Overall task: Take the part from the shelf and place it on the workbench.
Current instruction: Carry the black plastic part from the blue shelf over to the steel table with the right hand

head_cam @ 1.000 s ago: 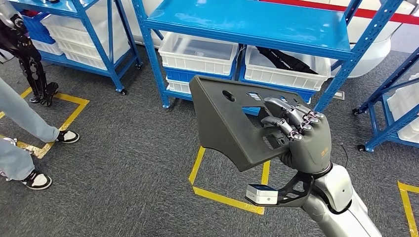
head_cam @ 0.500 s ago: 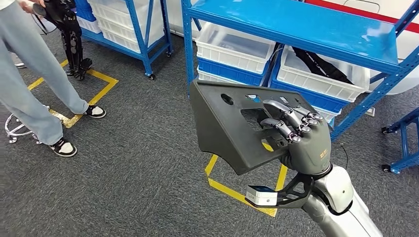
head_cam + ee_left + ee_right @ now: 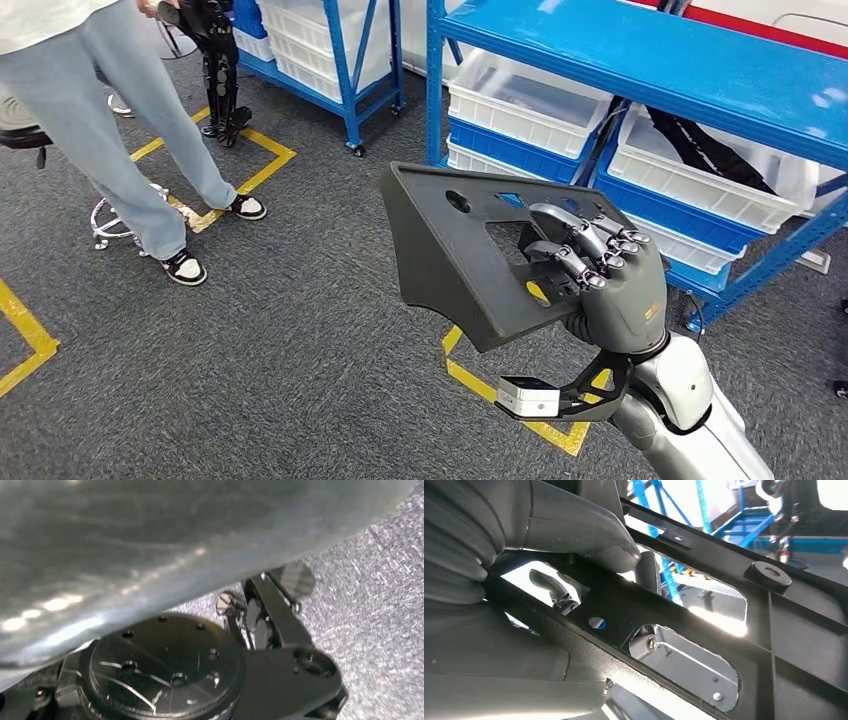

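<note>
The part point(image 3: 450, 250) is a flat dark grey plastic panel with a round hole and rectangular cut-outs. My right hand point(image 3: 610, 285) holds it up in front of me at one edge, fingers hooked through a cut-out, well above the carpet. In the right wrist view the thick grey thumb point(image 3: 589, 530) presses on the panel's ribbed back point(image 3: 784, 625), and a finger shows through an opening. The blue shelf point(image 3: 700, 70) stands behind the part, apart from it.
White bins point(image 3: 520, 100) sit on the shelf's lower level. A second blue rack point(image 3: 350, 60) stands at the back left. A person point(image 3: 120, 120) in grey trousers stands at the left near a stool base point(image 3: 110, 220). Yellow tape point(image 3: 500, 395) marks the grey carpet.
The whole picture has shifted to the right, so the camera has turned left; the shelf now lies further right and the person is closer in view. The right hand's hold on the part is unchanged.
</note>
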You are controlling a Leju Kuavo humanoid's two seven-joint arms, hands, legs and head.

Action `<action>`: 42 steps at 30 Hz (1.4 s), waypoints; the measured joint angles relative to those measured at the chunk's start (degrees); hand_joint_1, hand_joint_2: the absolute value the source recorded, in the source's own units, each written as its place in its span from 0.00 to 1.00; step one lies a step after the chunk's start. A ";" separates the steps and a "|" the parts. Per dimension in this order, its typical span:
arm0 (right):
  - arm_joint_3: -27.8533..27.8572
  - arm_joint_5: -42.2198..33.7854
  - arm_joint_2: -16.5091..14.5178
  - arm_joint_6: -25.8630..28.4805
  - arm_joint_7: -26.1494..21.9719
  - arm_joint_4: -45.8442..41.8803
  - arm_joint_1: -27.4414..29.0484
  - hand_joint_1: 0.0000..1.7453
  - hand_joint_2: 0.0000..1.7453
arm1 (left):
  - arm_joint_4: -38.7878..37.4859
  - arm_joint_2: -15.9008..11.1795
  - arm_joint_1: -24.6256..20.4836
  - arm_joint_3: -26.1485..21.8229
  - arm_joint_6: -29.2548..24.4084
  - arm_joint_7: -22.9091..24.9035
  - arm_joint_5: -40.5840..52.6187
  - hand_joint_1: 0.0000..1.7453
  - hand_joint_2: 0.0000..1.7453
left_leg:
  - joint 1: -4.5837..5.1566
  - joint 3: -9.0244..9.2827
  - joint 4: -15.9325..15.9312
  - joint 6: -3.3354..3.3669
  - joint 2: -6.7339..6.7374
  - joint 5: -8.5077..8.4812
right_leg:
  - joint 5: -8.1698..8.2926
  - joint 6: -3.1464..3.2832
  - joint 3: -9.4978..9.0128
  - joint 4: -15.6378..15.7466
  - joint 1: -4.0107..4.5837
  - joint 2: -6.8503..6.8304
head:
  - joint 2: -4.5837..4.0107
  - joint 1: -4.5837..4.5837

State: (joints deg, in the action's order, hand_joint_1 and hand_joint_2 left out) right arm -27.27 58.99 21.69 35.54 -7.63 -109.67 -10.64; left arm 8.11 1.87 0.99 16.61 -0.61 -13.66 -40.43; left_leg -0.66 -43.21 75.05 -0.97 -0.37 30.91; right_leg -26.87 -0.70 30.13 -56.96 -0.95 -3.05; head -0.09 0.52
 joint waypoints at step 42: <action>2.44 -7.33 0.23 2.24 -4.35 2.07 4.21 1.00 1.00 | -2.77 -1.57 -0.22 1.28 -0.78 -0.43 0.21 0.00 0.00 | 0.14 6.92 -15.09 2.62 0.01 -6.43 | -4.37 -2.27 2.90 -6.81 0.05 -0.11 | 0.01 -0.55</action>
State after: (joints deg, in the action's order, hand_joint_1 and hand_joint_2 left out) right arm -24.82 51.66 21.92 37.77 -11.98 -107.60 -6.44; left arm 5.34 0.30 0.77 17.90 -1.39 -14.09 -40.22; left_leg -0.52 -36.28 59.96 1.65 -0.36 24.48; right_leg -31.24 -2.97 33.03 -63.77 -0.90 -3.16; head -0.09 -0.03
